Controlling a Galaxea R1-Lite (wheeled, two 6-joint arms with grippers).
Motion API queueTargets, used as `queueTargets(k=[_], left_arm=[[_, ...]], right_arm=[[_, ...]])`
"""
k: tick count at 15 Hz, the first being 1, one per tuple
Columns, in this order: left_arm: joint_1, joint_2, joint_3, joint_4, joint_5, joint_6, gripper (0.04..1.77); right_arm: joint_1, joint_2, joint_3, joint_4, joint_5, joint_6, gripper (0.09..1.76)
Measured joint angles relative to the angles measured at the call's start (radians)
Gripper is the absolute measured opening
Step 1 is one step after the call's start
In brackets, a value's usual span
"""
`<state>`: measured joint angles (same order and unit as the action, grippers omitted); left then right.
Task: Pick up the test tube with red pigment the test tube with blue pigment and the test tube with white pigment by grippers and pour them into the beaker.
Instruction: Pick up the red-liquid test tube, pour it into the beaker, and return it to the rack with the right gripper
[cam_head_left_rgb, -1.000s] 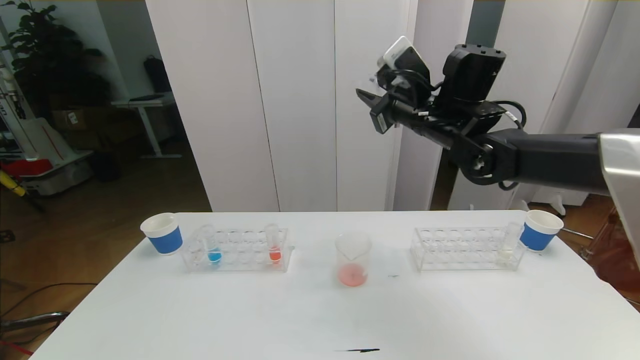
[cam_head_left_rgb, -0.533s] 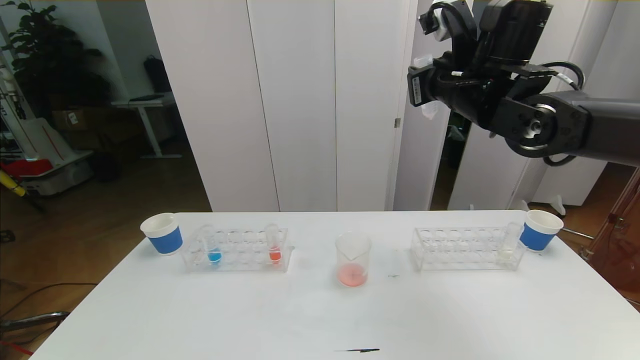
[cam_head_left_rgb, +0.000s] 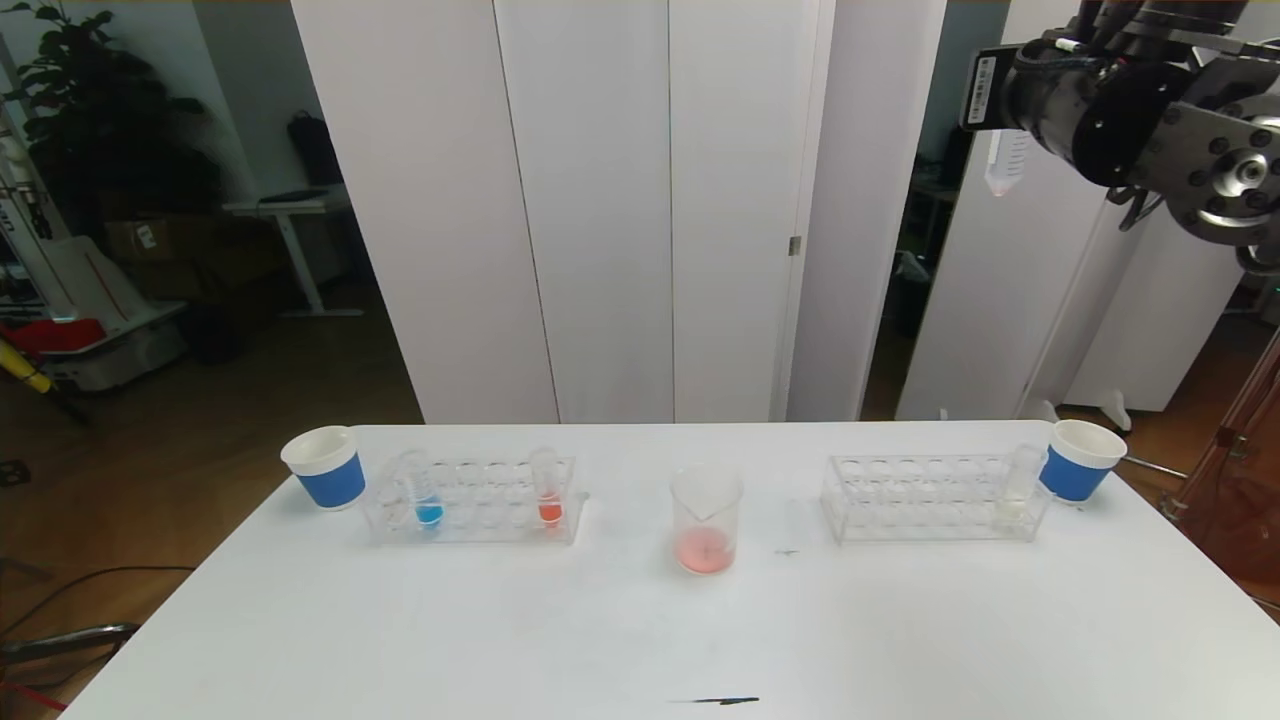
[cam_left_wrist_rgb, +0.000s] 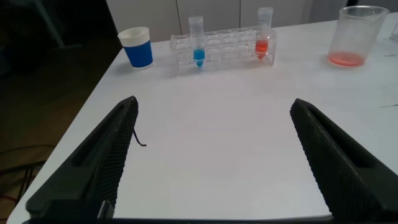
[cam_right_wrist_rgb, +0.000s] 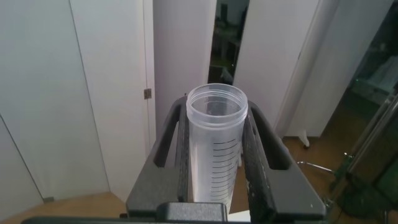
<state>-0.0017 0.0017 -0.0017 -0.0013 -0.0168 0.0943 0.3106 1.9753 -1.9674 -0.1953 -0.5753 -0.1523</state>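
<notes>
— While the right gripper (cam_right_wrist_rgb: 214, 180) hangs high over the white table's (cam_head_left_rgb: 640, 620) far right corner, clamped on an empty tube (cam_head_left_rgb: 1005, 160), what sits below?

— Beaker (cam_head_left_rgb: 706, 520) at centre, holding red liquid. Left rack (cam_head_left_rgb: 470, 500) keeps the blue tube (cam_head_left_rgb: 420, 490) and a red tube (cam_head_left_rgb: 546, 487); right rack (cam_head_left_rgb: 935, 497) has the white tube (cam_head_left_rgb: 1018, 485). Paper cups (cam_head_left_rgb: 325, 466) flank them. White panels (cam_head_left_rgb: 600, 200) stand behind.

— Left gripper (cam_left_wrist_rgb: 214, 162)?

— Low over the table's near left, jaws wide, holding nothing.
</notes>
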Motion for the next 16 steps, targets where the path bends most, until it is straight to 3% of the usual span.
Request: queueTargets(k=[3, 9, 14, 16], left_arm=[[0.000, 0.000, 0.000, 0.000, 0.000, 0.000, 1.75], [0.000, 0.000, 0.000, 0.000, 0.000, 0.000, 1.75], [0.000, 0.000, 0.000, 0.000, 0.000, 0.000, 1.75], [0.000, 0.000, 0.000, 0.000, 0.000, 0.000, 1.75]], right_arm=[[-0.111, -0.065, 0.002, 0.141, -0.005, 0.108, 0.58], [-0.302, -0.139, 0.042, 0.164, 0.015, 0.186, 0.58], [-0.411, -0.215, 0.295, 0.138, 0.117, 0.252, 0.58], [-0.454, -0.244, 0.410, 0.046, 0.161, 0.260, 0.58]])
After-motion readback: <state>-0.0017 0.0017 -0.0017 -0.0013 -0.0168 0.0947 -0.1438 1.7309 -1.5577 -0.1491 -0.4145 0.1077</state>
